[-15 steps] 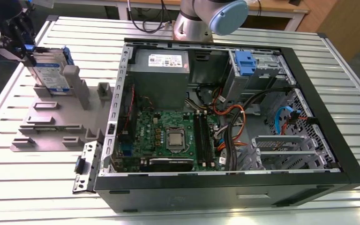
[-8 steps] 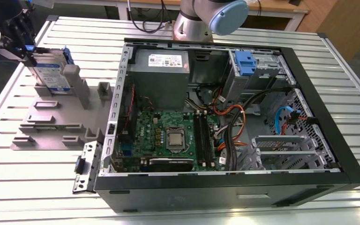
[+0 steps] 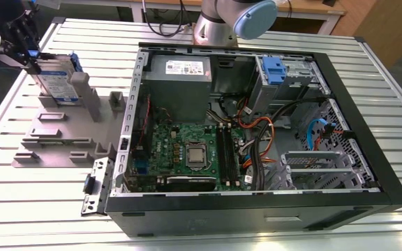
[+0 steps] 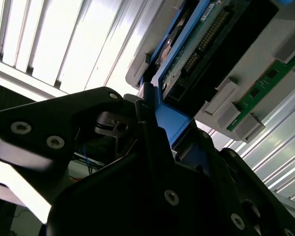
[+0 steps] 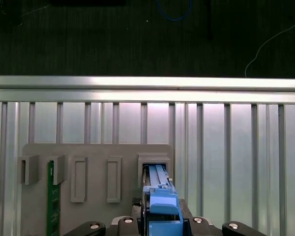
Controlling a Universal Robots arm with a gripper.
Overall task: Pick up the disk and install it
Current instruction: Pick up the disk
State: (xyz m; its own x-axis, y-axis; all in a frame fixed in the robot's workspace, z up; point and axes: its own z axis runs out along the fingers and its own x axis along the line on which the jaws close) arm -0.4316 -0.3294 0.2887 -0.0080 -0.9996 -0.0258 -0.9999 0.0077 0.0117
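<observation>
Blue-railed disk (image 3: pixel 54 84) upright, gripped in hand (image 4: pixel 168 120).

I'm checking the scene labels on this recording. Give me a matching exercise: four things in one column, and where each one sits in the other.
Things:
1. disk
2. claw
3. blue clip
4. green board

Places:
A. inside the case
B. upright in the end slot of the fixture
C. closed on the disk's blue rail
D. on edge in a fixture slot apart from the disk

Pairs: 1-B, 2-C, 3-A, 4-D
</observation>
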